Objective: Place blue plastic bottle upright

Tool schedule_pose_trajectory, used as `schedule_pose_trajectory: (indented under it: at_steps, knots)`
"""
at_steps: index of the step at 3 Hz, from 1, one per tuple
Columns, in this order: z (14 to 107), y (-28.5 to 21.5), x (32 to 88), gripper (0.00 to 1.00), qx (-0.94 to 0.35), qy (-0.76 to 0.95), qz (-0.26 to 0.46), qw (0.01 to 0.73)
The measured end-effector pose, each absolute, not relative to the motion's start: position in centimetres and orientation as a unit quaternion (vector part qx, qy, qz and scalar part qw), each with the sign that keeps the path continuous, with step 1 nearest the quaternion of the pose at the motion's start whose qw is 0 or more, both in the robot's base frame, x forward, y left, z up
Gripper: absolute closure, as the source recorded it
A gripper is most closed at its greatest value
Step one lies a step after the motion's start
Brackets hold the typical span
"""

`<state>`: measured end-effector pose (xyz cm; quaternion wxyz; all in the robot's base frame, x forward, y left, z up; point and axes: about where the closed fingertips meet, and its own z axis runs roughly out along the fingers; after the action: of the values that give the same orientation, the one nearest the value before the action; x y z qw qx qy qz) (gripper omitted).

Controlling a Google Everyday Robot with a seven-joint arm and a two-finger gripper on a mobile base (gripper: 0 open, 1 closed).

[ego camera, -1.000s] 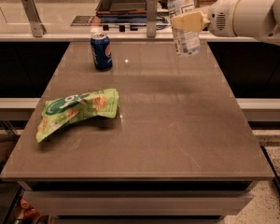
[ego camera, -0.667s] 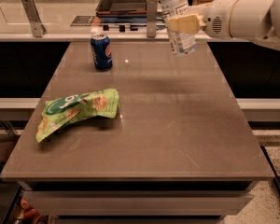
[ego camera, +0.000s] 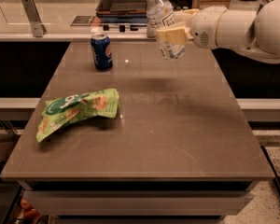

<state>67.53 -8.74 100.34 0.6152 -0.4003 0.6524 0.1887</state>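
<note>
One white arm reaches in from the right, its gripper clamped around the blue plastic bottle. The bottle hangs slightly tilted above the table's far side, well apart from the Pepsi can and the green snack bag.

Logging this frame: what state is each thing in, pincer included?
bottle: capped, held in the air over the far right of the table, tilted with the cap leaning left.
pincer: shut on the bottle's middle, above the table's far side.
can: upright on the table, far left.
bag: lying crumpled on the table's left side.
</note>
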Motion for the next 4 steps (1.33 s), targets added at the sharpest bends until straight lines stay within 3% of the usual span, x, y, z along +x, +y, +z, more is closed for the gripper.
schedule_pose_trajectory:
  at_steps: [4]
  knots:
    - [94.3, -8.0, 70.1, 1.00, -0.387, 0.607, 0.278, 0.636]
